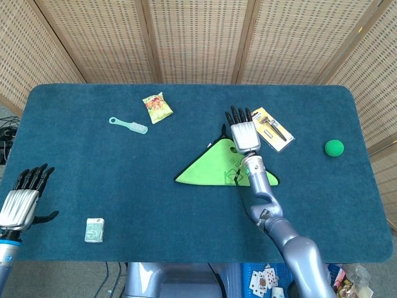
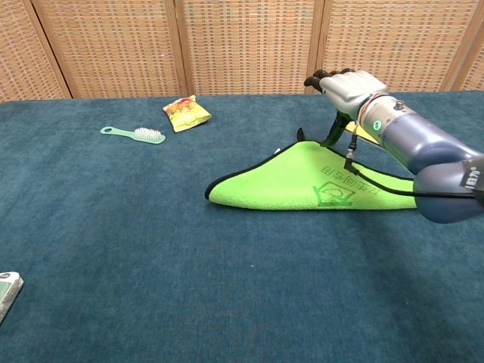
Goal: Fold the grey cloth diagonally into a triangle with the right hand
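The cloth (image 1: 211, 167) (image 2: 291, 181) lies mid-table as a flat triangle, bright green on top with a dark edge, its apex pointing to the far side. My right hand (image 1: 243, 133) (image 2: 349, 86) hovers just above and beyond that apex. Its fingers are spread and hold nothing, and it is clear of the cloth. The right forearm crosses over the triangle's right part. My left hand (image 1: 22, 200) sits at the table's near left edge with fingers apart and empty; only the head view shows it.
A teal comb (image 1: 128, 125) (image 2: 134, 134) and a snack packet (image 1: 157, 107) (image 2: 185, 113) lie at the far left. A packaged razor (image 1: 270, 128) lies just right of my right hand. A green ball (image 1: 334, 147) sits far right, a small box (image 1: 93, 230) near left.
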{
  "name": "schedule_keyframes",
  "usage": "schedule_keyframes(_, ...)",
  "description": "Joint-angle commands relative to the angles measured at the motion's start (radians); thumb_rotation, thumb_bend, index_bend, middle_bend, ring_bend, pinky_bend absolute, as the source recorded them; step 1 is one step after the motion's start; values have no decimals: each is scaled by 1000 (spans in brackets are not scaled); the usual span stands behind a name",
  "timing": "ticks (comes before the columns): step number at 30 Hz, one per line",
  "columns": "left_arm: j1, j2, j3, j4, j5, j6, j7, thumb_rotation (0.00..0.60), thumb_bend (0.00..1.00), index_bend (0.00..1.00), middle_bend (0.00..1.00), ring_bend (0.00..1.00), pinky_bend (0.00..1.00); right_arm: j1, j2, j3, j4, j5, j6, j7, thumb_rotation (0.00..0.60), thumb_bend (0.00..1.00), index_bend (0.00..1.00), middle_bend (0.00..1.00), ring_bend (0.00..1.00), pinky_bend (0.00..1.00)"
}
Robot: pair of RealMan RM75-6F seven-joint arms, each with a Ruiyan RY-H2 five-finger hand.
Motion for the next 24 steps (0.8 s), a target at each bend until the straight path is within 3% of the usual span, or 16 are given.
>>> schedule_keyframes(1, 1, -2, 2, 2, 4, 2, -2, 600, 172, 0, 0, 0, 0, -85, 61, -37, -101, -34, 106, -7, 600, 145, 0, 0, 0, 0)
schedule_keyframes(5, 3, -3, 6, 4, 12, 5, -5, 600, 172, 0, 0, 0, 0, -207, 181, -81, -322, -71, 241, -26, 600, 144, 0, 0, 0, 0)
schedule_keyframes(10, 7, -11, 9, 5, 27, 20, -7, 600, 174, 0, 0, 0, 0, -415, 438, -166, -773, -98, 407, -146, 600, 135, 0, 0, 0, 0)
schedule_keyframes(14, 8, -24, 11, 12, 40, 29, 1, 600, 173, 0, 0, 0, 0, -524, 577, -221, -994, -98, 476, -206, 600, 112, 0, 0, 0, 0)
schedule_keyframes(19, 10, -45, 15, 25, 61, 46, 9, 600, 173, 0, 0, 0, 0, -648, 690, -303, -1130, -141, 583, -225, 600, 83, 0, 0, 0, 0)
schedule_keyframes(24, 19, -69, 17, 38, 72, 70, 35, 600, 173, 0, 0, 0, 0, -746, 751, -364, -1172, -149, 628, -187, 600, 41, 0, 0, 0, 0)
